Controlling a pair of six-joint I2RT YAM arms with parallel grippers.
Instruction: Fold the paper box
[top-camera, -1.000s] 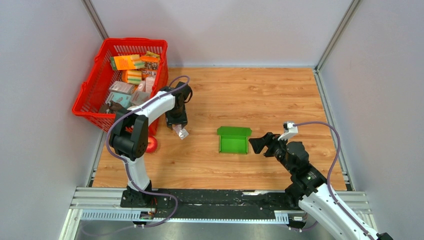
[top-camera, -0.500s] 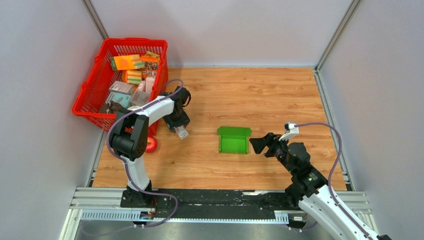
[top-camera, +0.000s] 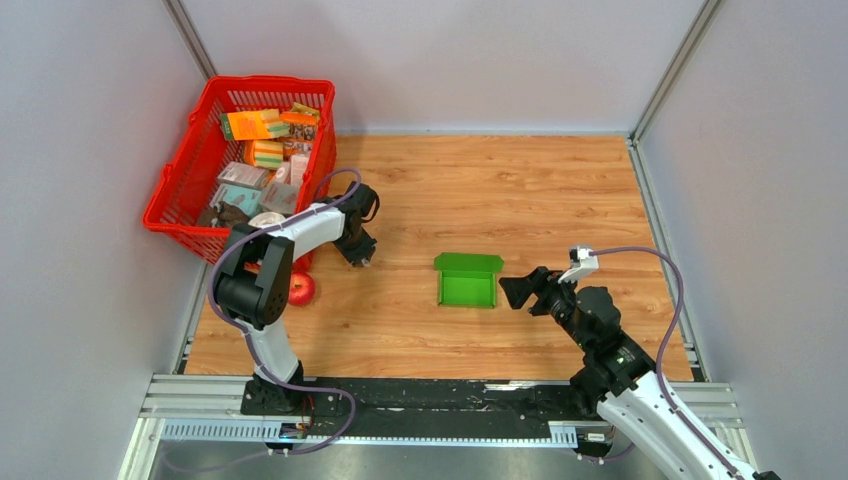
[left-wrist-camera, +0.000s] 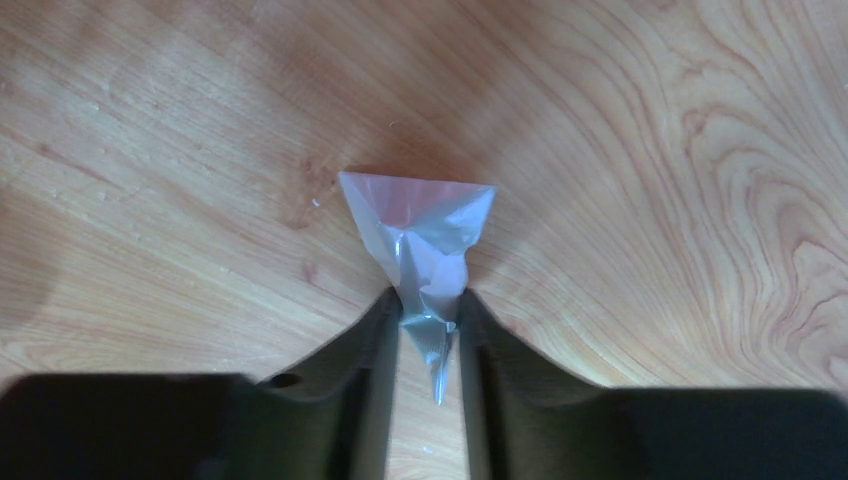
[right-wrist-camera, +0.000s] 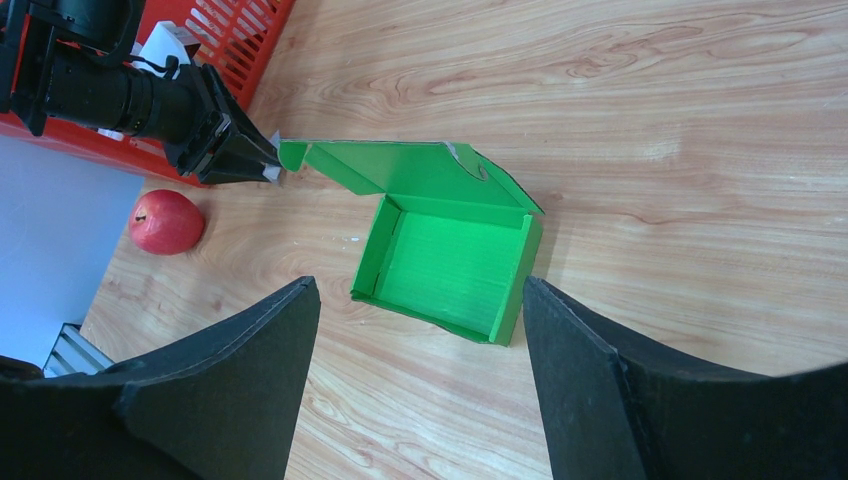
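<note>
Wood-grain worktop (top-camera: 520, 190) fills the space between grey walls, and the paper box (top-camera: 467, 288) sits a little right of its middle. The tray walls are standing and the lid flap is open, leaning toward the far side. It has not moved over the last second, and nothing is touching it.

My right end effector (top-camera: 508, 290) hovers just right of the box, low over the wood. Its jaws are spread wide and empty, exactly as they were a second ago. From that wrist the box sits framed between the two fingers. The right arm reaches in from the near right corner, forearm angled left toward the box.

All the change is on my left side. My left end effector (left-wrist-camera: 429, 298) has sunk to the wood, well apart from the box. There it loosened and has now pinched in on the tail of a crumpled silvery foil scrap (left-wrist-camera: 425, 230) lying on the worktop. The left elbow is folded out to the left, near the apple (top-camera: 300, 290) and the red basket (top-camera: 270, 82).

I judge this a side chore: the scrap is being cleared away. Closing the lid is not yet begun, and only my right arm is placed for it.
</note>
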